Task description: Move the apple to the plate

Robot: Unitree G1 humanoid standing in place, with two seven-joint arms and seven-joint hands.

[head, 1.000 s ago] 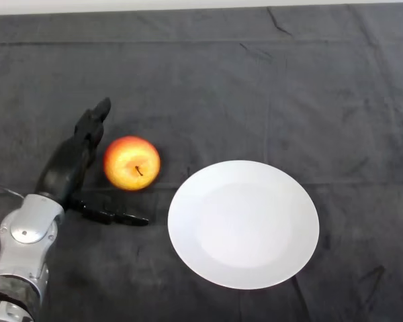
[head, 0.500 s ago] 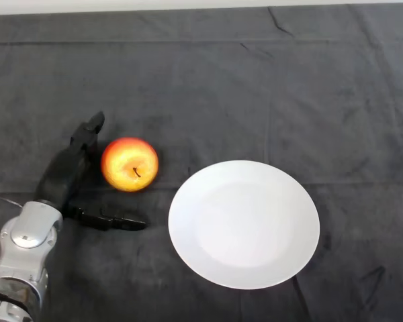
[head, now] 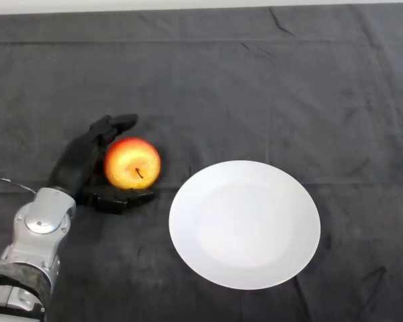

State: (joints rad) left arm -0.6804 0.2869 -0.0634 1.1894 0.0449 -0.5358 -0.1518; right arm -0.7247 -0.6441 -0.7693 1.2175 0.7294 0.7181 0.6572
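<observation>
A red and yellow apple [head: 132,163] sits on the dark cloth, left of centre, stem facing up. My left hand [head: 77,164] wraps it from the left: the fingers [head: 118,123] curl over its far side and the thumb [head: 121,199] lies against its near side. A white plate [head: 245,225] rests empty to the right of the apple, a short gap apart from it.
The dark cloth [head: 255,87] covers the whole table, with creases across the far part. My silver-grey forearm [head: 33,241] comes in from the lower left corner.
The fingers have curled in over the far side of the apple and the thumb has drawn up against its near side. The apple has barely shifted.
</observation>
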